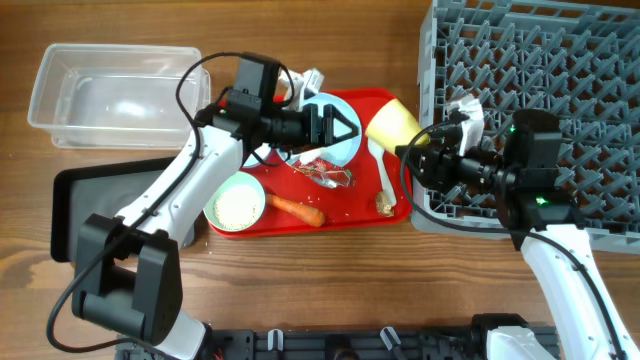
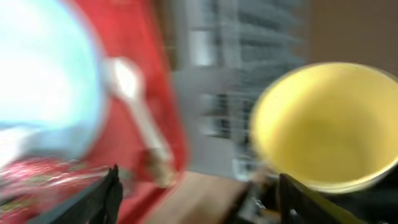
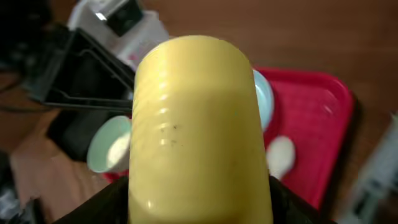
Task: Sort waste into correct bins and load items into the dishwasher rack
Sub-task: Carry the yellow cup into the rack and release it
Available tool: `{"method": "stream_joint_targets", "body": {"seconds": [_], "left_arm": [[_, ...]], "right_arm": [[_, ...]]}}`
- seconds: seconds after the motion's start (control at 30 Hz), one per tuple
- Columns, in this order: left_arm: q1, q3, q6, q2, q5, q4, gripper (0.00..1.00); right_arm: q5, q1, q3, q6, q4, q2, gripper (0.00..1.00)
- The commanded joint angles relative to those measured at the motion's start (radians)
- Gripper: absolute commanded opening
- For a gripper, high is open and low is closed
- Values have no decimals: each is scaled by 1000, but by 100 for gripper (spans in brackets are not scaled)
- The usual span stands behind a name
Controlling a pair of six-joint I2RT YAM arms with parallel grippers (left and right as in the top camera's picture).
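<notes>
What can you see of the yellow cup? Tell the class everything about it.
The yellow cup is a small, smooth, plain tumbler, seemingly plastic, with faint dark specks on its side. Its inside looks empty. It is tipped sideways, mouth toward the left pincer, gripped by the right pincer, over the red tray's right edge beside the grey rack.

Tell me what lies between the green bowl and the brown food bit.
The small orange carrot, lying on the red tray; the overhead view shows it.
</notes>
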Motion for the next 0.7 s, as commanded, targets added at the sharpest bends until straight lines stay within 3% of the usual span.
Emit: {"method": "stream_joint_targets", "body": {"seconds": [0.0,0.3,0.67], "left_arm": [[24,11,51,-28,-296,-62,87],[83,11,51,-140,-510,-167,91],[84,11,51,-185,-531,-188,93]], "right_arm": [[233,-5,100,15,-122,-39,36],[616,-116,417,91,-536,-34,37],[706,-484,468,141,-677,92,41]]}}
